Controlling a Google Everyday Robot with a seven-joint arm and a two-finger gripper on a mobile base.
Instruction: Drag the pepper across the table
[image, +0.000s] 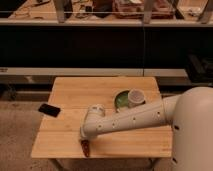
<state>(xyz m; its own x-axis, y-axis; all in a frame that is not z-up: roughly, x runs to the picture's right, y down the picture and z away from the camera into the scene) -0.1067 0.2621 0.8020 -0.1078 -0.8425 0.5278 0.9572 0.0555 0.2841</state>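
Pepper (86, 150) lies just under the gripper (84, 142) at the table (65, 92)'s edge.

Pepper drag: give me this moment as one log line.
gripper: low at table front edge | pepper: beneath gripper, near front edge | phone: left edge, apart | contact: cannot tell

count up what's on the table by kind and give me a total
pepper: 1, dark red, near the front edge
phone: 1, black, at the left edge
cup: 1, white, at the dish's right side
dish: 1, green
total: 5 on the table, with a small white thing behind the arm
not counted: the gripper, down at the pepper
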